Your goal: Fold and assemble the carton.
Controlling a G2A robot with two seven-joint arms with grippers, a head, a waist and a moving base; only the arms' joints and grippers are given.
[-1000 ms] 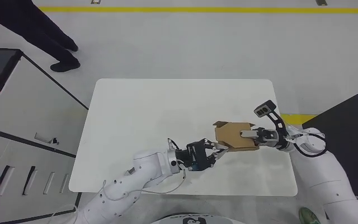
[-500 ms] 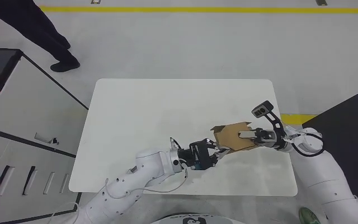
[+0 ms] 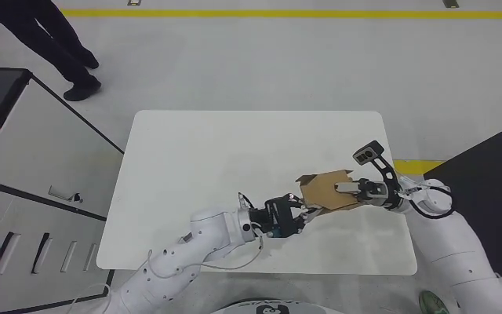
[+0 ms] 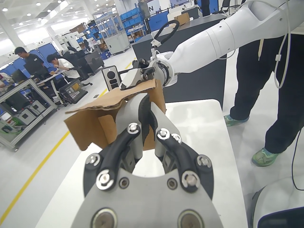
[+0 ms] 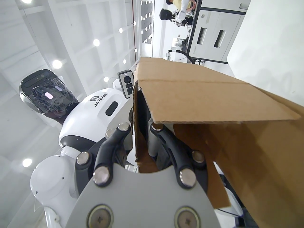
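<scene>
From where I stand, the carton (image 3: 328, 191) is over the right half of the table (image 3: 235, 157), nearer the right edge than the middle, caught between the two arms. It is only half opened: a skewed tube, walls not yet square, with a loose flap sticking out at the end facing the left arm. I can't tell whether its lower corner touches the table or hangs just above it.

The right pincer (image 5: 141, 129) is clamped on one cardboard wall, a finger on each face, at the end nearest the right edge. The left pincer (image 4: 144, 106) has its fingers drawn narrow, tips together against the carton's opposite end. I can't make out whether any cardboard is nipped between them.

The step in hand looks like squaring the tube. To do it well, I'd say the right side should act as the anchor and not twist. The left should work its corner along the creases, not across a panel, so the board bends where it is scored. Slow pressure matters, because corrugated board buckles if forced and the clamped wall could slip out. Once the walls stand square, the flaps can fold in.
</scene>
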